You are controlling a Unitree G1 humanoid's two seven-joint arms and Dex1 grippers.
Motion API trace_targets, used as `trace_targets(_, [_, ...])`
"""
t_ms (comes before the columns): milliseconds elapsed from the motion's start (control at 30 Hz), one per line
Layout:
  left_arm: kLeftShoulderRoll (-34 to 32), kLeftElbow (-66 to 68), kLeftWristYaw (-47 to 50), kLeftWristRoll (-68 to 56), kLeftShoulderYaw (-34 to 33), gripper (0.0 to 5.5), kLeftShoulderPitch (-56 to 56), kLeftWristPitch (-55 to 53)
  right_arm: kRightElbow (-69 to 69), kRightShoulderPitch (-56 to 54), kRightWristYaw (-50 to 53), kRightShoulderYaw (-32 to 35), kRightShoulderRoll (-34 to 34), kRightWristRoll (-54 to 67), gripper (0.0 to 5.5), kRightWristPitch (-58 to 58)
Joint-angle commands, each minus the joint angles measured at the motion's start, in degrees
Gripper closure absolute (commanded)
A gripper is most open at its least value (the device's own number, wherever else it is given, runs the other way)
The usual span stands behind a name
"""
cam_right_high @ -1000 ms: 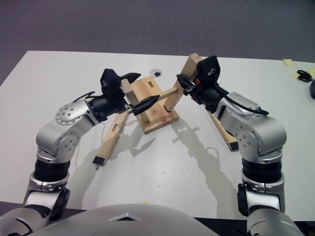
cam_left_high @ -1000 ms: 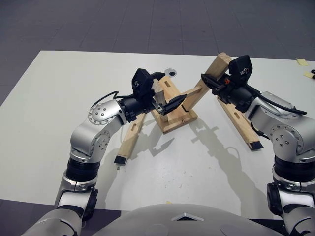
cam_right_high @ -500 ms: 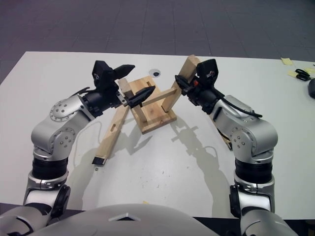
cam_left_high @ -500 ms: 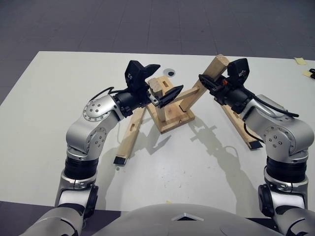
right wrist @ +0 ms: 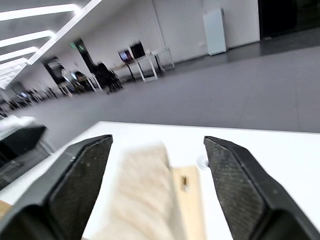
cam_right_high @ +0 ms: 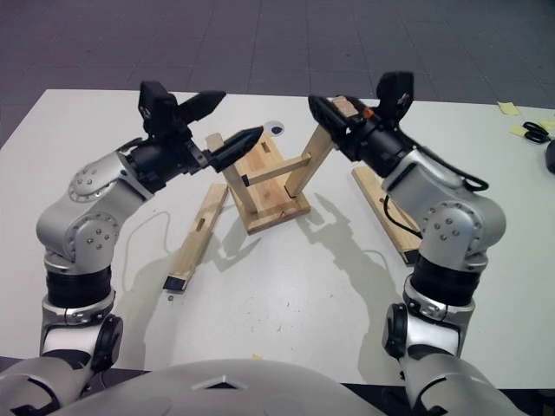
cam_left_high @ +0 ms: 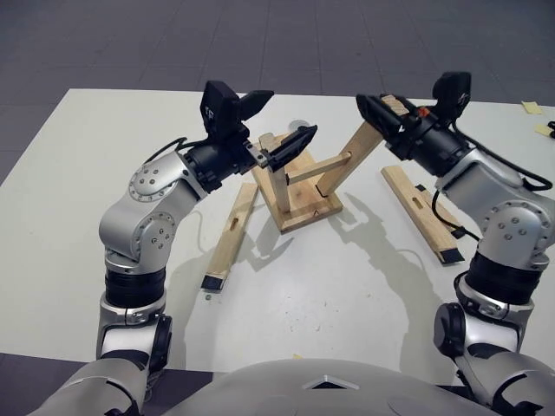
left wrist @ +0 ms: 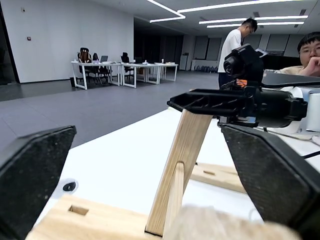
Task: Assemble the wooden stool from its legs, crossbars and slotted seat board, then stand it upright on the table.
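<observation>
The slotted seat board [cam_left_high: 305, 206] lies flat mid-table. Two legs stand in it, a left leg [cam_left_high: 274, 180] and a slanting right leg [cam_left_high: 355, 156], joined by a crossbar [cam_left_high: 317, 167]. My left gripper [cam_left_high: 292, 112] is open just above the left leg's top, whose blurred end [left wrist: 225, 226] shows between its fingers. My right gripper [cam_left_high: 381, 108] is open at the top of the right leg [right wrist: 145, 200], one finger on each side. Two loose legs lie flat: one [cam_left_high: 230, 234] left of the board, one [cam_left_high: 425, 212] to the right.
A round cable hole [cam_right_high: 276, 128] sits in the white table [cam_left_high: 347, 303] behind the board. Yellow notes [cam_left_high: 531, 108] and scissors [cam_right_high: 538, 130] lie at the far right edge. Bare table stretches in front of the stool parts.
My left gripper has let go of the left leg, opened and risen above it. My right gripper has moved up to the right leg's top. The two legs still stand in the board.
</observation>
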State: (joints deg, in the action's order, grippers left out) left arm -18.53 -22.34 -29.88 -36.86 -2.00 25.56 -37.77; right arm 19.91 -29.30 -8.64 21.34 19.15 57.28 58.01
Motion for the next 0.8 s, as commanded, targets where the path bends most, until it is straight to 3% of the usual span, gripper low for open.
trace_targets(33, [0.70, -2.83, 3.05, -7.29, -5.15, 0.10, 5.89, -2.74, -0.67, -6.79, 4.16, 5.13, 0.14, 8.45, 1.37, -1.02])
trace_targets(167, [0.94, -4.35, 8.71, -14.72, -9.62, 0.10, 14.25, -4.41, -3.28, -12.62, 7.92, 7.30, 1.45, 10.12, 0.63, -5.00])
trace_targets(300, [-0.15, -4.71, 10.23, -13.50, -7.20, 0.10, 16.84, -4.67, -5.68, -15.87, 11.10, 6.29, 0.43, 8.15, 0.11, -9.25])
trace_targets(367, [-3.81, -3.81, 6.95, -7.09, -0.84, 0.10, 12.17, -3.70, -6.98, -12.06, 12.31, 3.01, -1.92, 7.50, 0.11, -7.92])
trace_targets(533, [-6.11, 3.18, 3.42, 5.17, 10.67, 0.10, -2.46, 1.34, -4.22, 7.92, 7.97, -14.18, -4.31, -1.60, 0.11, -4.97])
trace_targets(800, [-2.88, 1.44, 5.60, 5.15, 10.17, 0.10, -7.30, 2.41, -3.28, 10.20, 7.45, -12.39, -5.81, -2.88, 0.11, -7.26])
